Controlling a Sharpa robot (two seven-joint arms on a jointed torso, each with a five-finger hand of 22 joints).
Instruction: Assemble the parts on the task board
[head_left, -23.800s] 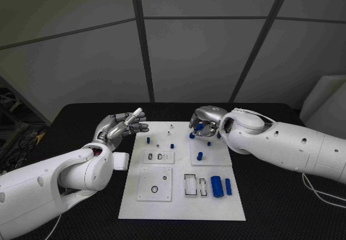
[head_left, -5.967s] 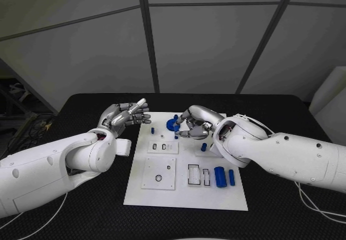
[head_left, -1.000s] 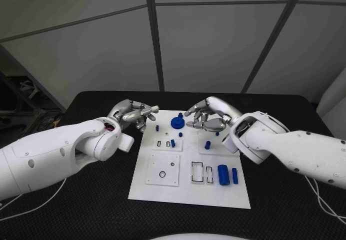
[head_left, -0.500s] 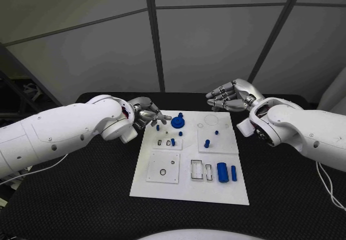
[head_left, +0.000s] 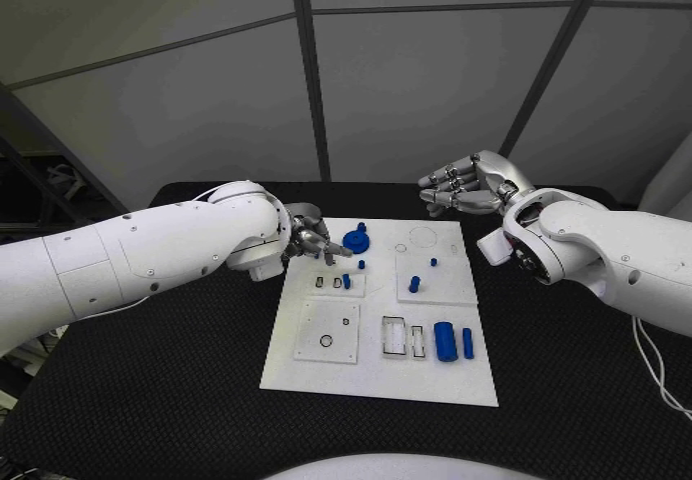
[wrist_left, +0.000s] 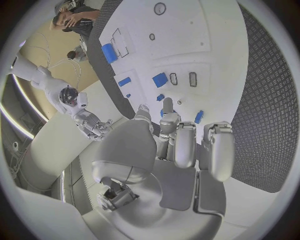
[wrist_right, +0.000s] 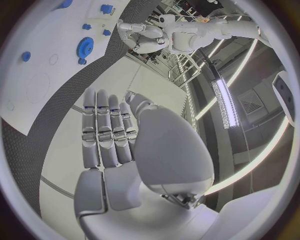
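Left hand (head_left: 313, 243) hovered over the task board's (head_left: 378, 380) far left corner, fingers apart, holding nothing, just beside the blue gear (head_left: 356, 240). Blue cylinder (head_left: 444, 341) and thin peg (head_left: 467, 343) lay near the right edge. Right hand (head_left: 464, 185) hung beyond the far edge, fingers close together, empty.

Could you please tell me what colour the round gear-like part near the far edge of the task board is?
The gear-like part is blue, clearest in the head view.
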